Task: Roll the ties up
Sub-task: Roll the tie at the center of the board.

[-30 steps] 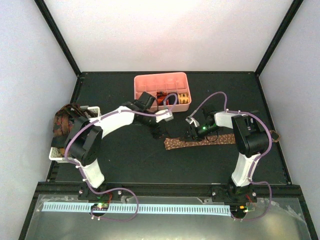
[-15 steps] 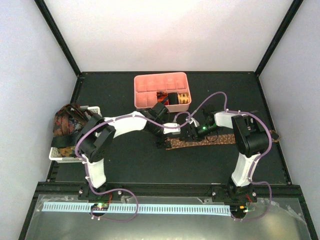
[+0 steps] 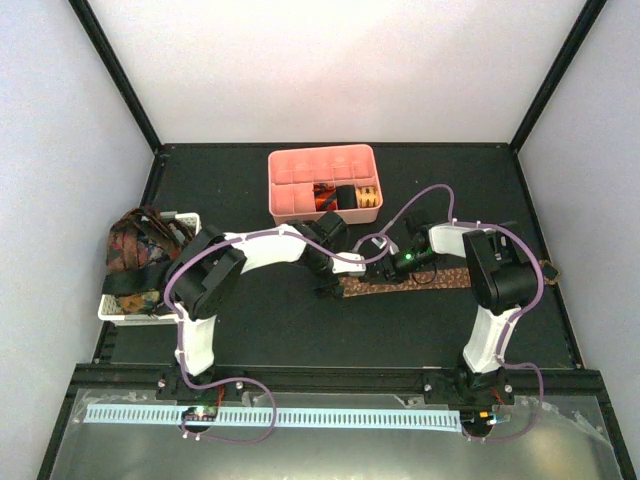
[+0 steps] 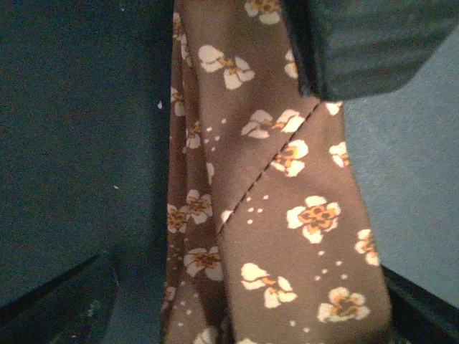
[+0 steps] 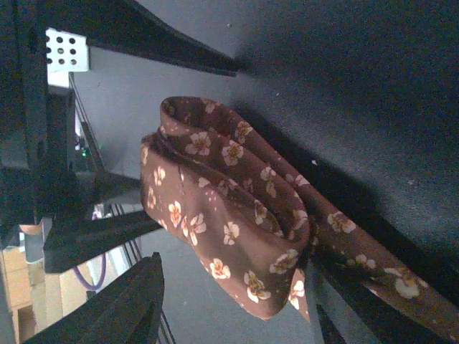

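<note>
A brown tie with a small flower print lies flat across the table's middle. My left gripper hangs over its left end. In the left wrist view the tie runs between the jaws, which stand wide apart; my left gripper is open. My right gripper is further along the tie. There a loosely rolled fold of the tie sits between the fingers of my right gripper, against one finger and apart from the other. More ties are heaped at the left.
A pink compartmented tray at the back centre holds rolled ties in black, red-orange and gold. A white slotted basket under the heap stands at the left edge. Purple cables loop over both arms.
My left arm has swung right from beside the pink tray to the tie's left end. The right arm and the tie have stayed put.
</note>
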